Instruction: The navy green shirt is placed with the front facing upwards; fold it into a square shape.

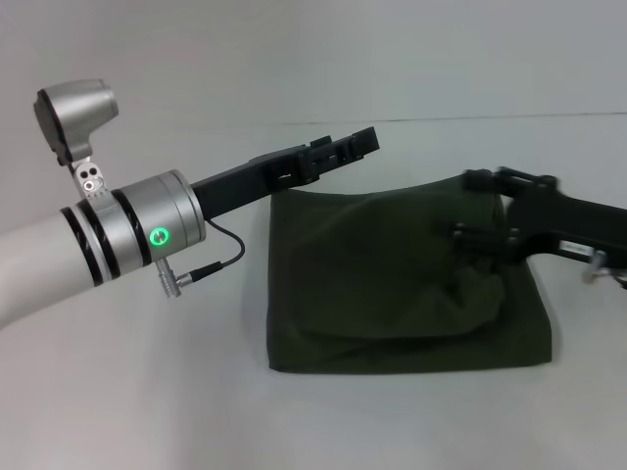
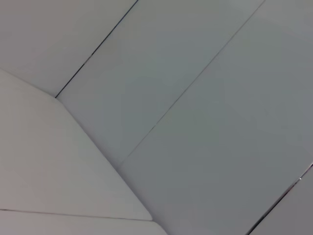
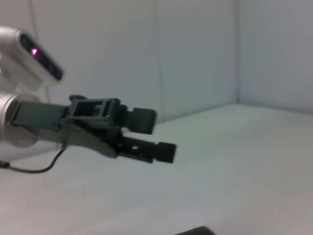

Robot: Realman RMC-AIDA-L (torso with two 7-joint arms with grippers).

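So there's exactly one garment here, the navy green shirt point(image 1: 392, 284), a soft matte dark olive cotton thing already bunched into a roughly square bundle on the plain white table point(image 1: 196, 411). From the head view it's got a fairly straight bottom edge and squared lower corners, but the top layer is puffy and rumpled, with a big fold sagging across the middle and a wrinkly pocket near its right side. No print showing, just plain green fabric. Two arms are in play. The left gripper point(image 1: 353, 147), black hard plastic or metal with blocky angular fingers, sits at the shirt's far left corner, raised above the cloth rather than on it. In the right wrist view that same left gripper point(image 3: 159, 137) shows two finger bars with a clear gap between them, so they're apart and nothing is in them. Behind it is a smooth brushed-silver cylindrical wrist point(image 1: 147, 230) with black rings and one glowing green ring light, a thin black cable point(image 1: 220, 257) looping off it, and a grey camera housing point(image 1: 76, 119) on top. The right gripper point(image 1: 490, 211), also black and blocky, is over the shirt's upper right part, right up against the fabric, and its fingers are apart, not pinching cloth. The left wrist view only shows flat pale grey wall panels point(image 2: 195, 98) with thin dark seams.
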